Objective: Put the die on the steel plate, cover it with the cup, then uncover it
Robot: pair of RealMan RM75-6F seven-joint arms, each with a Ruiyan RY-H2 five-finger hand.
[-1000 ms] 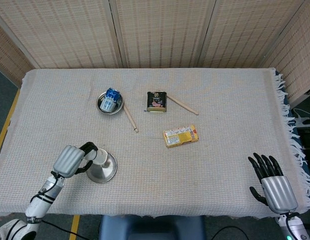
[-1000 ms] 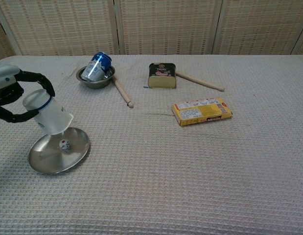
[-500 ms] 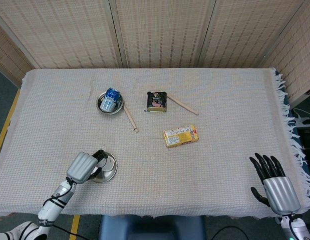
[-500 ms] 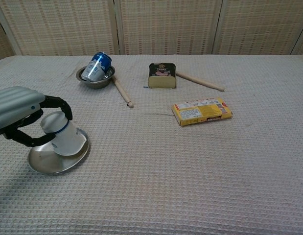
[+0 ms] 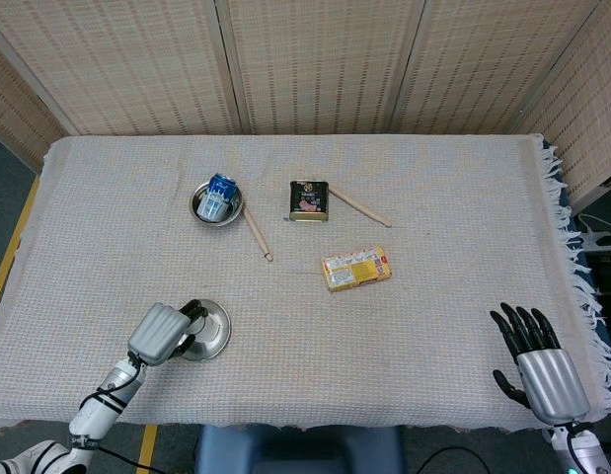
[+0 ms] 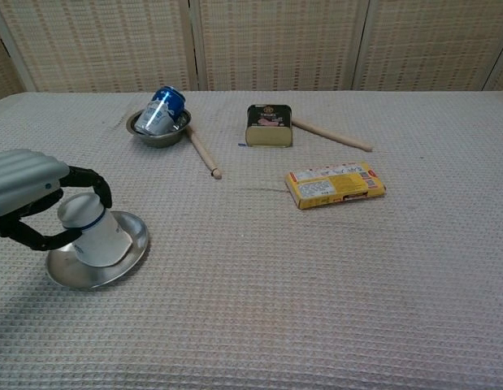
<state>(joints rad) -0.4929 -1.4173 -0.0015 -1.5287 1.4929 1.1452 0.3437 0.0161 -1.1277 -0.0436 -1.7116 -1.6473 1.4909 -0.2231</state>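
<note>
Now left hand [image 6: 28,199] is gripping the upside-down cup [image 6: 93,231] standing on the plate [image 6: 131,253] near left, die hidden underneath, cup just lowered over it; right hand [image 5: 535,357] is idling open far right.

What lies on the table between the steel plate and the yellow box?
Nothing: in the chest view only bare cloth runs from the steel plate to the yellow box.

Hidden and cut-off parts

No die visible under the upside-down cup [image 6: 93,232]; cup mostly covered by left hand [image 5: 163,333] in head view; left hand cropped at chest view's edge.
</note>
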